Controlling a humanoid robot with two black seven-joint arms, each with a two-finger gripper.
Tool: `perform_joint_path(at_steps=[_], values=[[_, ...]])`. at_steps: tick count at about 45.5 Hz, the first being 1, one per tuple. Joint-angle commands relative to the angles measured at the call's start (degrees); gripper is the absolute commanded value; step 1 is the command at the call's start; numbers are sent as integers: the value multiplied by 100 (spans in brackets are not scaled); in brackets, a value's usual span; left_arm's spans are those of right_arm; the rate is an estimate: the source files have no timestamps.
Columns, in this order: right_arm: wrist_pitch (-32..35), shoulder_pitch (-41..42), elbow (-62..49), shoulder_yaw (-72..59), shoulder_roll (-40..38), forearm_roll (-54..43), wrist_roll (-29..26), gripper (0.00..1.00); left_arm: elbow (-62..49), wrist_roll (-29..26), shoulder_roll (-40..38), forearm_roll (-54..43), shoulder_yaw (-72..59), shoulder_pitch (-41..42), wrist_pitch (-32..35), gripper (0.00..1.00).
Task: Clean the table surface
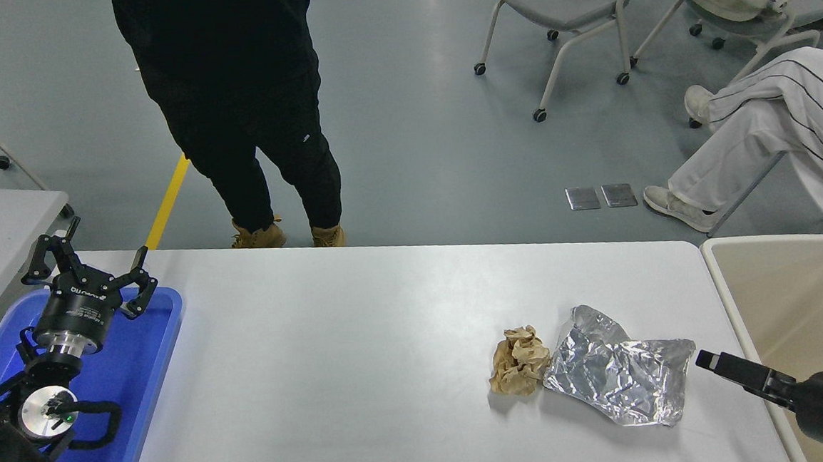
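The white table surface (361,348) carries a crumpled brown paper ball (519,361) and, touching its right side, a wrinkled sheet of silver foil (620,373). My right gripper (707,361) reaches in from the lower right corner, low over the table's right edge. Its tip sits just right of the foil's right corner, apart from it. It is seen edge-on, so its state does not show. My left gripper (90,276) stays parked at the lower left over a blue tray, open and holding nothing.
A blue tray (149,361) lies along the table's left edge. A beige bin (790,286) stands against the right edge. A person in black (248,127) stands at the far side. A seated person's legs (769,123) and wheeled chairs (562,7) are beyond.
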Motion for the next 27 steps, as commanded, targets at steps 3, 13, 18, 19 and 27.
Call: perform_joint_path(at_steps=[3,13,18,19,27], values=[[-11,121,-519,-143,466,-141,-4,100,-3,0,0,0,0,0,0,100],[-11,139,-809,-152,783,-589,-4,100,-3,0,0,0,0,0,0,100],[-11,192,-993,-283,950,-660,-4,100,-3,0,0,0,0,0,0,100],[-2,235,-1029,-319,976,-660,-4,100,-3,0,0,0,0,0,0,100],[-2,482,-1310,-556,1205,-660,-4,100,-3,0,0,0,0,0,0,100]])
